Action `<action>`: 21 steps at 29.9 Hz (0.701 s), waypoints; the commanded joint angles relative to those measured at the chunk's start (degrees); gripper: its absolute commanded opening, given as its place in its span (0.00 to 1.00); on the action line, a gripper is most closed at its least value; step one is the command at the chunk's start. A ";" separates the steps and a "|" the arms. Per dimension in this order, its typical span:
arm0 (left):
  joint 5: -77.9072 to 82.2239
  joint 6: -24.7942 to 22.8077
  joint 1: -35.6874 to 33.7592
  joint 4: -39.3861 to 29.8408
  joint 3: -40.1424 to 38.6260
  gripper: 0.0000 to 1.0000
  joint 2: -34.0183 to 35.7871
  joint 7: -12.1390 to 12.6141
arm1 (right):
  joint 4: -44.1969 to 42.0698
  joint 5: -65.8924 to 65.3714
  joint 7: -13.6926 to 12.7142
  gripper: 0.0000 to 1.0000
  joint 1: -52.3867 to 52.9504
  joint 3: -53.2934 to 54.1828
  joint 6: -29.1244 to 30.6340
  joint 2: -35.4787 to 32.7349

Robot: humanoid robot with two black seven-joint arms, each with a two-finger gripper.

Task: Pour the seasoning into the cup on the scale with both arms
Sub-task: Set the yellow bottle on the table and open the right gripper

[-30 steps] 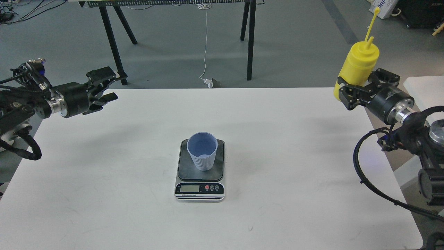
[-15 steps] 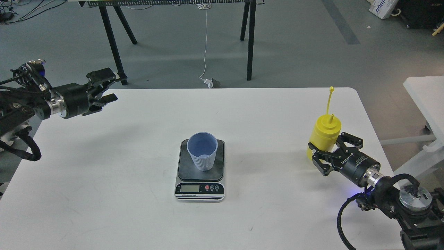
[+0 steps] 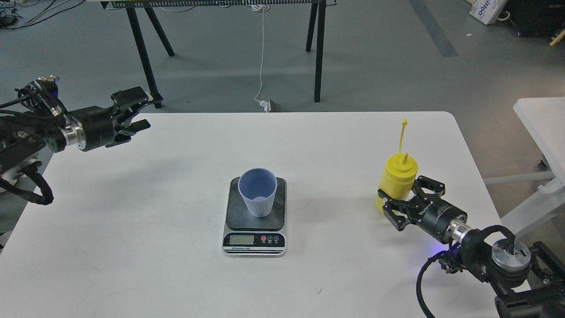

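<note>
The pale blue ribbed cup (image 3: 257, 194) stands upright on the dark plate of the scale (image 3: 254, 240) at the table's middle. The yellow seasoning bottle (image 3: 397, 176) stands upright at the right side of the table, nozzle up, its cap strap sticking up. My right gripper (image 3: 402, 201) is closed around the bottle's lower part, low at the table top. I cannot tell if the bottle's base touches the table. My left gripper (image 3: 132, 112) hovers over the table's far left corner, fingers apart and empty, far from the cup.
The white table (image 3: 176, 274) ends beneath my right arm. A second white table (image 3: 540, 119) stands off to the right. Black trestle legs (image 3: 318, 53) and a white cable (image 3: 262, 53) are on the floor behind.
My right gripper has carried the seasoning bottle down from high at the far right to the table top, and a little left toward the scale. The left arm has barely moved.
</note>
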 commanded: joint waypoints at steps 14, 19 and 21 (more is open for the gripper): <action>0.03 0.01 -0.09 0.00 -0.03 1.00 -0.10 0.00 | -1.92 -2.88 0.00 0.58 0.07 -0.37 0.26 1.08; 0.03 0.01 -0.09 0.00 -0.03 1.00 -0.19 0.00 | -1.57 -2.88 0.00 0.67 0.07 -0.37 0.53 0.99; 0.03 0.01 -0.09 0.00 -0.03 1.00 -0.19 0.00 | -1.57 -2.88 0.00 0.75 0.07 -0.37 1.05 0.99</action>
